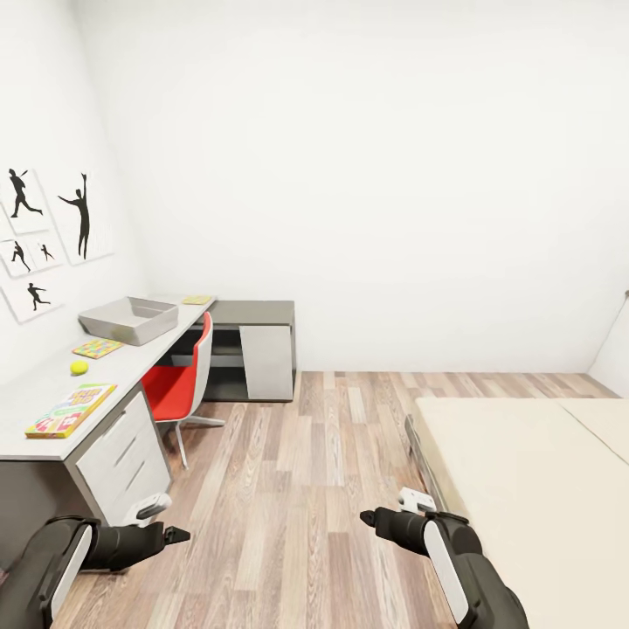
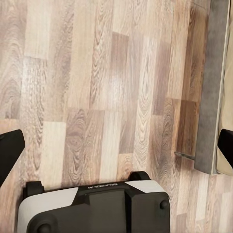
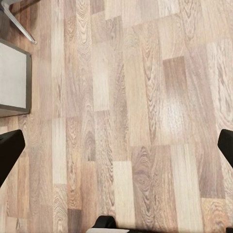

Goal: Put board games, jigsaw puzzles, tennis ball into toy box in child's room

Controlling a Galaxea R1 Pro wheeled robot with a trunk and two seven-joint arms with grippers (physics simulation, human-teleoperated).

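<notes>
Standing mid-room on the plank floor [image 1: 297, 489], facing a white wall; table [image 1: 35, 411] along the left, bed [image 1: 524, 489] at the right. Both arms held low and forward; left claw [image 1: 179, 534] and right claw [image 1: 367, 517] gaping wide in the wrist views, nothing between the tips but bare planks and the bed frame's edge. On the table: grey toy box [image 1: 128, 319] at the far end, a jigsaw puzzle [image 1: 97, 348] just in front of it, yellow tennis ball [image 1: 79, 368] nearer, then a board game [image 1: 72, 410] by the near edge; a second small flat piece [image 1: 197, 300] further along, too small to name with certainty. No game boxes on the visible stretch of mattress.

Likely trouble from here: clipping the red chair [image 1: 183, 384] or the drawer unit [image 1: 127, 454] while rolling toward the table; scraping the bed frame with the right arm on a turn; nudging the ball off the table on a careless reach; thin flat boxes slipping from a pinch, or needing a slide to the table edge.
</notes>
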